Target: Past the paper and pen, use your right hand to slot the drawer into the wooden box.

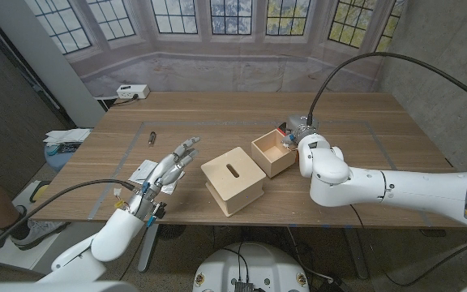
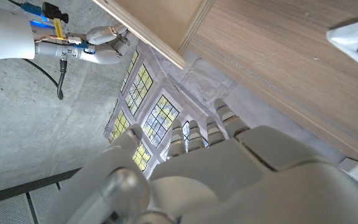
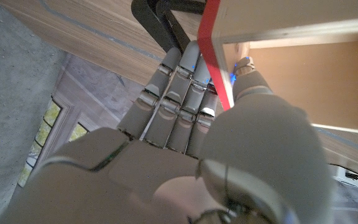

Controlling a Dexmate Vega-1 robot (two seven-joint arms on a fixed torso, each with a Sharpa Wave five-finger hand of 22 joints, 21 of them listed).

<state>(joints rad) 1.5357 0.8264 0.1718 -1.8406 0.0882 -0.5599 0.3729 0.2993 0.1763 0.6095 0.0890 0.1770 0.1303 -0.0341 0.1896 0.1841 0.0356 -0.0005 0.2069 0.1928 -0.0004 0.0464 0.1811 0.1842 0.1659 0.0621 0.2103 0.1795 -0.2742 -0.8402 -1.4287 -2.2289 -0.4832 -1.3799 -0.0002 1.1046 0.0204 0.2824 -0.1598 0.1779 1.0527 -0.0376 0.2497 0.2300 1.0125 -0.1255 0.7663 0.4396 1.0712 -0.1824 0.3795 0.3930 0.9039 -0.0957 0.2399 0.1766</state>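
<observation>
The wooden box point(image 1: 232, 182), with a slot in its top, stands near the table's front middle; its edge point(image 2: 160, 25) also shows in the left wrist view. The small open drawer point(image 1: 272, 152) sits just behind and to the right of it, close to its back corner. My right hand point(image 1: 301, 139) grips the drawer's right wall: the fingers point(image 3: 179, 81) lie outside the red-edged wall point(image 3: 215, 56) and the thumb is inside the drawer point(image 3: 297, 68). My left hand point(image 1: 170, 166) hovers open, fingers spread, over the paper point(image 1: 139, 171). The pen point(image 1: 152, 136) lies further back on the left.
A white power strip point(image 1: 132, 92) lies at the table's back left corner. A stack of papers point(image 1: 66, 138) sits beside the table's left edge, and a person's leg and shoe point(image 1: 6, 223) show at the lower left. Blue tape lines point(image 1: 363, 123) mark the tabletop.
</observation>
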